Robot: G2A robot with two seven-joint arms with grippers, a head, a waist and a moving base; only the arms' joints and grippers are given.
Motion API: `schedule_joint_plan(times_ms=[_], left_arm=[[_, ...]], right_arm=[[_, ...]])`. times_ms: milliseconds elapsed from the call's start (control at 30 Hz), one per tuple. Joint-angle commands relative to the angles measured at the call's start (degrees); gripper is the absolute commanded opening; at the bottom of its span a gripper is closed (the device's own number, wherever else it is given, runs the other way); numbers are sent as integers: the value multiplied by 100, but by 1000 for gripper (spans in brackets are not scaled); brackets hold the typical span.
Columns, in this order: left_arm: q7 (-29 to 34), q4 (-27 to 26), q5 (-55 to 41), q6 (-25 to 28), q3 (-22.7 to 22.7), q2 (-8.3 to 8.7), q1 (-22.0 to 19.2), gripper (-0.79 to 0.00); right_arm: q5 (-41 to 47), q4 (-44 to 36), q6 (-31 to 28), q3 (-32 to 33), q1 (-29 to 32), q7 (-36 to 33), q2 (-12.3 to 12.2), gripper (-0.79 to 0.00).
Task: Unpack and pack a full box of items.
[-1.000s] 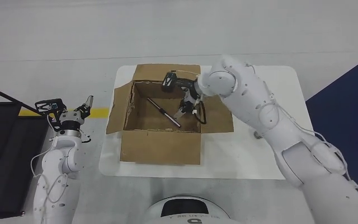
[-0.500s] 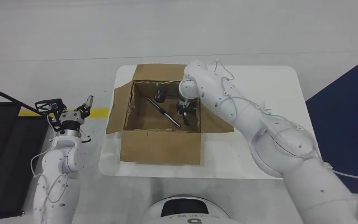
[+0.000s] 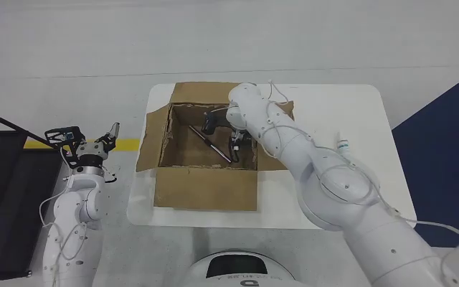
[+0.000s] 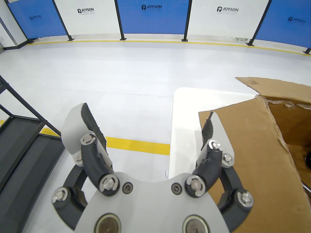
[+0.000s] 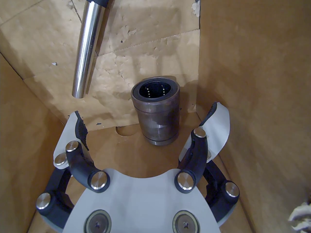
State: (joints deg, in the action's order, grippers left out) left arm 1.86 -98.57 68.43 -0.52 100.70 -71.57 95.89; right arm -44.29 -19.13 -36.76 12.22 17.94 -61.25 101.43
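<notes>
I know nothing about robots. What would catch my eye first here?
The right gripper is deep inside an open cardboard box on the white table, its fingers spread just short of a dark metal cylinder near a corner of the box. A shiny steel rod lies on the box floor close by. The left gripper hangs open beyond the table's edge, holding nothing.

White table (image 3: pixel 358 107) on a pale floor, black metal rack (image 4: pixel 21 141) off its left end beside a yellow floor line (image 4: pixel 136 144), with blue and white partition panels (image 4: pixel 150 8) standing beyond.
</notes>
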Motion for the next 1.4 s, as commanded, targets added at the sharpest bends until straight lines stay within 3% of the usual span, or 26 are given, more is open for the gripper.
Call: schedule_joint_plan(times_ms=[0, 100, 267, 467, 600, 733, 800, 833, 1133, 1367], left_arm=[[0, 0, 0, 0, 0, 0, 0, 0], [0, 0, 0, 0, 0, 0, 0, 0], [0, 0, 0, 0, 0, 0, 0, 0], [0, 0, 0, 0, 0, 0, 0, 0], [0, 0, 0, 0, 0, 0, 0, 0], [0, 0, 0, 0, 0, 0, 0, 0], [0, 0, 0, 0, 0, 0, 0, 0], [0, 0, 0, 0, 0, 0, 0, 0], [0, 0, 0, 0, 0, 0, 0, 0], [0, 0, 0, 0, 0, 0, 0, 0]], right_arm=[[-20, 126, -52, -9, 0, 27, 71, -34], [-52, 280, -92, -18, 6, 84, 180, -71], [-202, 488, 22, -68, 28, 83, 348, -231], [-370, 706, 162, -109, 51, 108, 506, -265], [-425, 831, 139, -104, 47, 205, 568, -376], [-454, 911, 136, -89, 52, 238, 618, -425], [-444, 944, 141, -66, 35, 299, 634, -588], [-440, 965, 167, -53, 14, 341, 640, -785], [-321, 1044, -222, 108, -209, 1072, 596, -785], [-311, 1068, -945, 237, -414, 2565, 416, -785]])
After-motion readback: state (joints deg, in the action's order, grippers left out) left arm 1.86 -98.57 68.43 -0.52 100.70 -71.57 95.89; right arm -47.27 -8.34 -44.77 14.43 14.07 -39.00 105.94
